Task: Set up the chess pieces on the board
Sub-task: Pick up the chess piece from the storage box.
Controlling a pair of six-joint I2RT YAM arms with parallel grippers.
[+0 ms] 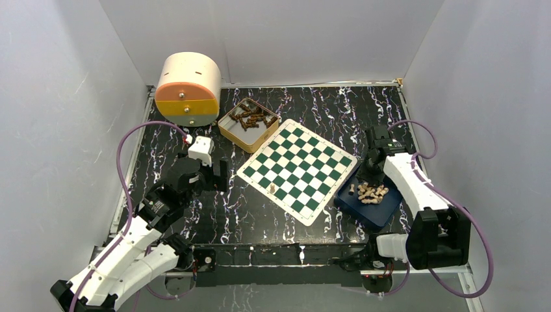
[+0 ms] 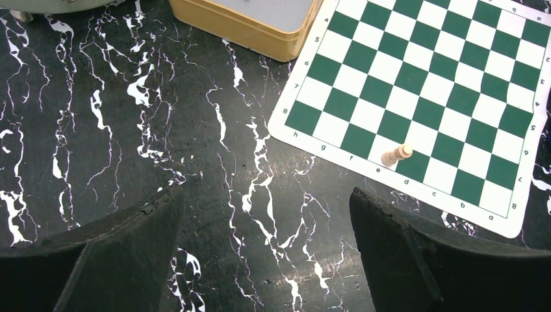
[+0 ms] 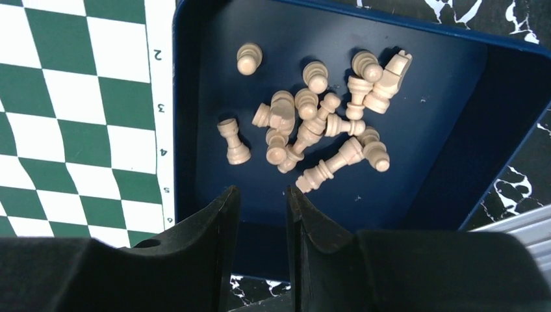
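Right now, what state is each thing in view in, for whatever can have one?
board, laid out on the table, bare but for the lone piece.
lone piece, on an edge square; upright or tipped unclear.
light pieces, heaped in the blue tray, most lying down.
yellow tin, open, holding dark pieces.
left hand, wide open, empty, above the table.
right hand, jaws nearly together, nothing between, above the blue tray.

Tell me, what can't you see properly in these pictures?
Dark pieces in the yellow tin: top view, too small to name.
Tan pieces in the blue tray: right wrist view, overlapping ones hide each other.
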